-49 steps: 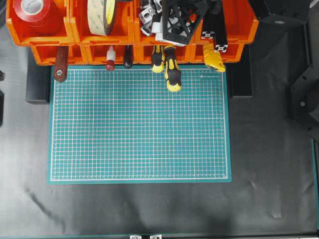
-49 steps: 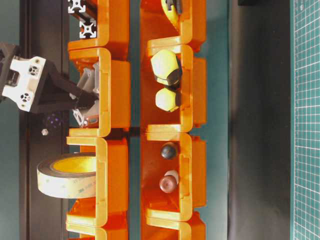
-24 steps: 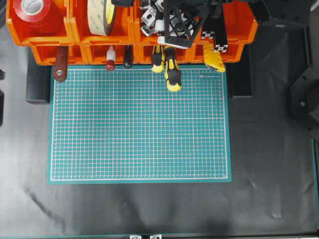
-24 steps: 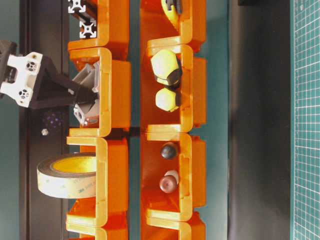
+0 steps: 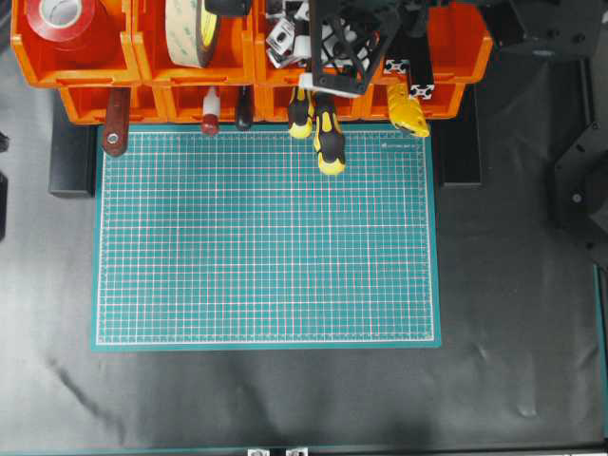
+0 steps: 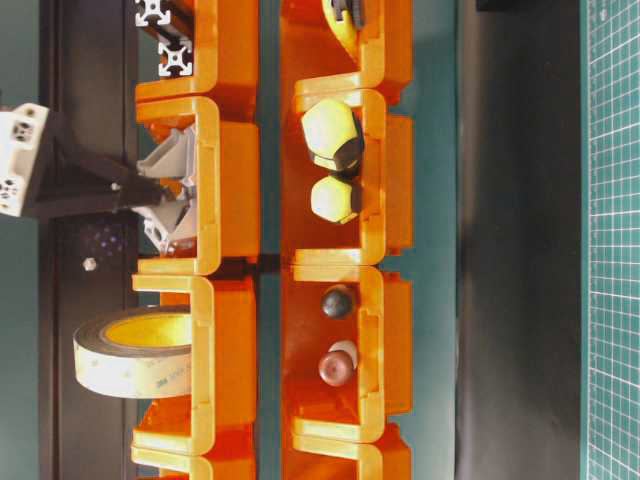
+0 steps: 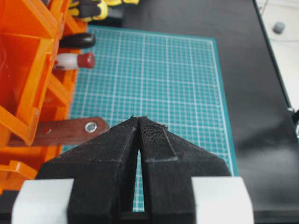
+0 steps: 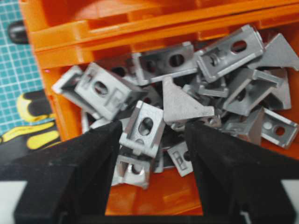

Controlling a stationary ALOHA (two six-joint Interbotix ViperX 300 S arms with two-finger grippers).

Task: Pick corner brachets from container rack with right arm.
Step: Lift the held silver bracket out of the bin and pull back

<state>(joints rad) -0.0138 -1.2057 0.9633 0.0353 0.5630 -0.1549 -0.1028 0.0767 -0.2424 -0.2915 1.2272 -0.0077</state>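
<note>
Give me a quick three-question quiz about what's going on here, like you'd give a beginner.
1. True or false: the right gripper is down in a bin of the orange rack.
2. What fills that bin?
3. Which is pressed shut: A) left gripper, B) right gripper?

Key:
1. True.
2. Silver corner brackets, piled loosely; the fingers straddle one.
3. A; it hangs off to the side of the green mat, holding nothing.

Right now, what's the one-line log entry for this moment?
phase: reaching into bracket bin | right gripper: jaws astride the brackets, nothing lifted | left gripper: shut, idle off to the side of mat | rack: brackets still inside
</note>
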